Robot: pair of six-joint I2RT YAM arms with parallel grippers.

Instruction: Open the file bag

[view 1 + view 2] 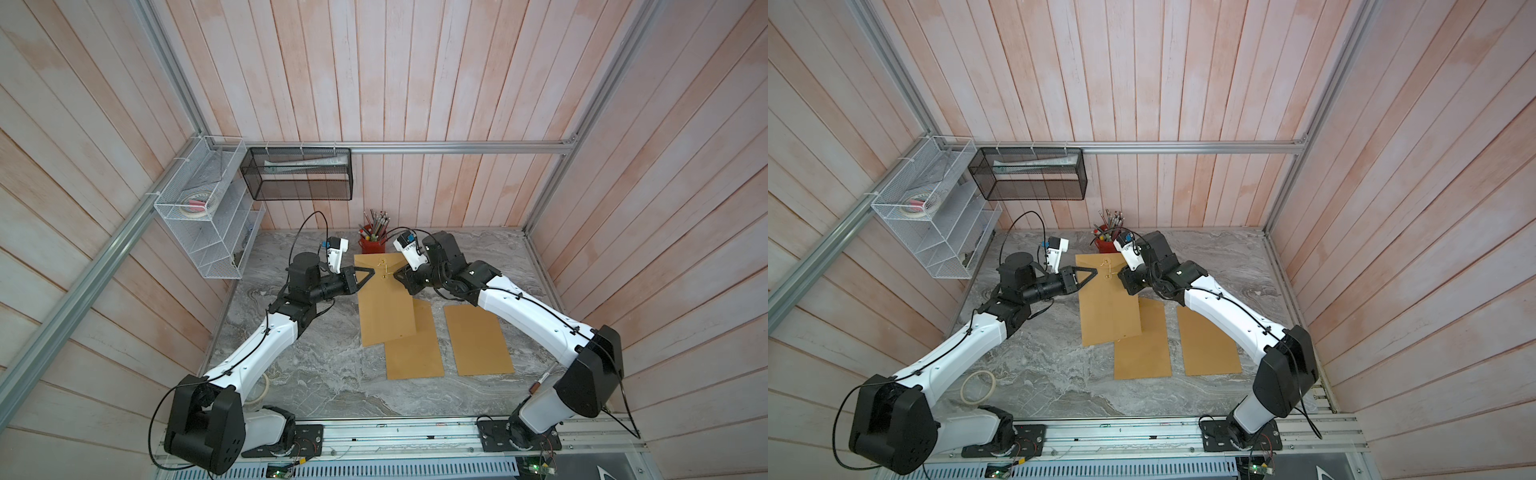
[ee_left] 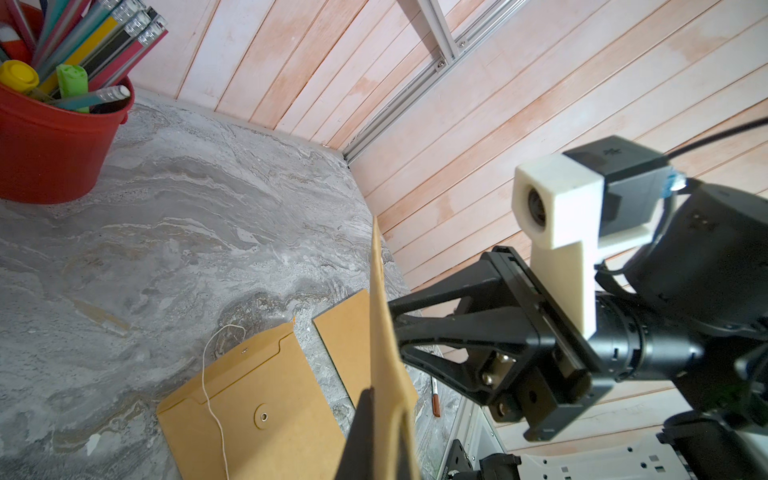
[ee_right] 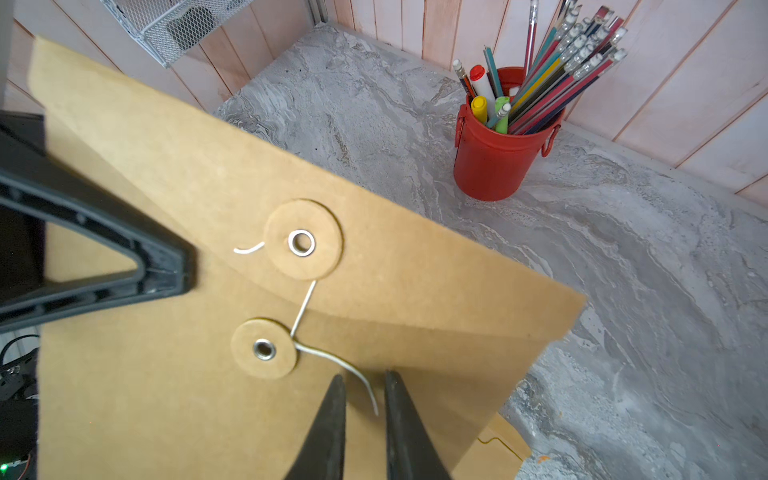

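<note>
File bag (image 3: 415, 299) sits clamped at its edge in left pincer (image 1: 373, 272). Right pincer (image 3: 363, 374) stands slightly apart, straddling string (image 3: 324, 354).

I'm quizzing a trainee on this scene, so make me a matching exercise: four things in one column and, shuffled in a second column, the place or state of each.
Things:
1. left end effector
2. right end effector
3. red pencil cup
4. black mesh basket

Places or states:
A. stands on the table, behind the file bag
B. clamped on the file bag's edge
C. hangs from the rail
D. jaws slightly apart, the loose end of the string between them

Pairs: 1-B, 2-D, 3-A, 4-C
</note>
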